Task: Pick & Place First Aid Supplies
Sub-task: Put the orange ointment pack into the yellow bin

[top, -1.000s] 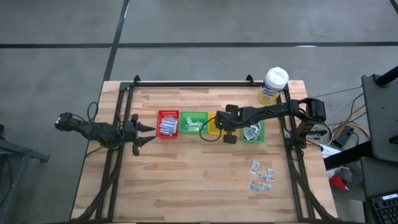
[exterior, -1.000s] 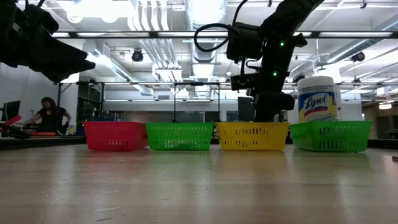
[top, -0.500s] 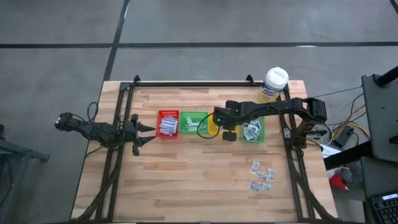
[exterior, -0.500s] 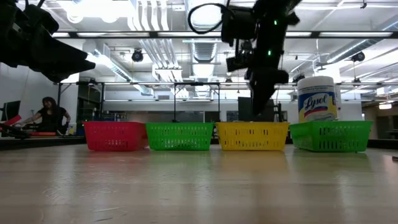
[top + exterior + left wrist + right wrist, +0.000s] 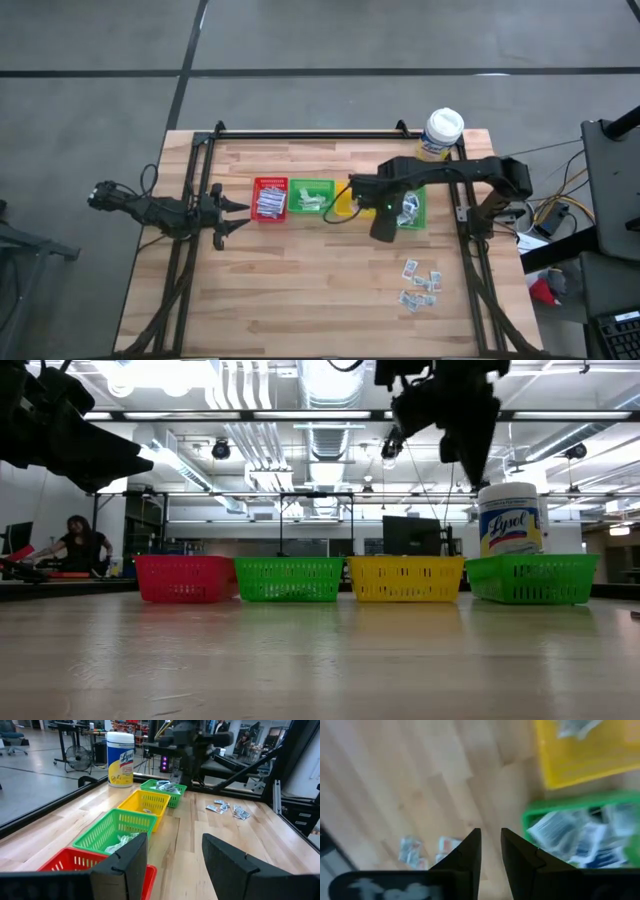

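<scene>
High view: right gripper [image 5: 385, 228] above bare table, beside right-hand green tray [image 5: 424, 207], fingers slightly parted, nothing held; loose packets [image 5: 421, 284] lie close together, near table's right edge. Left gripper [image 5: 238, 214] waits open.

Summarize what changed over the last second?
The right claw left the yellow tray, rising and swinging toward the loose packets on the table's right; its fingers stand slightly apart with nothing between them. Left claw unmoved, open beside the red tray. Trays, tub and packets unchanged.
</scene>
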{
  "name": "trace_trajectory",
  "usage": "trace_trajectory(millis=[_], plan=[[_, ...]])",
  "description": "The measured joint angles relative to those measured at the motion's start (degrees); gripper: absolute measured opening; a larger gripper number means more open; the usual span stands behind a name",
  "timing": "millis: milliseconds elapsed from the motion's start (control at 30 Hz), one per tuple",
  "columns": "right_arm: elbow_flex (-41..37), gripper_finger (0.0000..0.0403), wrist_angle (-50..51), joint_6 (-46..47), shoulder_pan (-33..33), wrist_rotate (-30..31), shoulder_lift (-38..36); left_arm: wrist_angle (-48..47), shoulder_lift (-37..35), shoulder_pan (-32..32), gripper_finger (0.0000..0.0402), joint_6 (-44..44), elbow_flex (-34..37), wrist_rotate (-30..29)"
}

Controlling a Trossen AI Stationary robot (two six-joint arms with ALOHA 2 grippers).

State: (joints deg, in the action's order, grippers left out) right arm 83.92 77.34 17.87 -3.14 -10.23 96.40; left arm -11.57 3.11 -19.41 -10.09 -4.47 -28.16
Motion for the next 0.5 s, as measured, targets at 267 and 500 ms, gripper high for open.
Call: trace_trajectory(millis=[267,500], plan=[[-4.36,0.0076,0.21,4.45,7.26,-0.64,-1.42,0.01,0.00,0.01,0.0188,0.02,0.00,0.01],[-9.49,0.0089,0.14,4.65,15.68,-0.79,-1.44,0.00,0.00,0.01,0.0188,0.03,0.00,0.00]])
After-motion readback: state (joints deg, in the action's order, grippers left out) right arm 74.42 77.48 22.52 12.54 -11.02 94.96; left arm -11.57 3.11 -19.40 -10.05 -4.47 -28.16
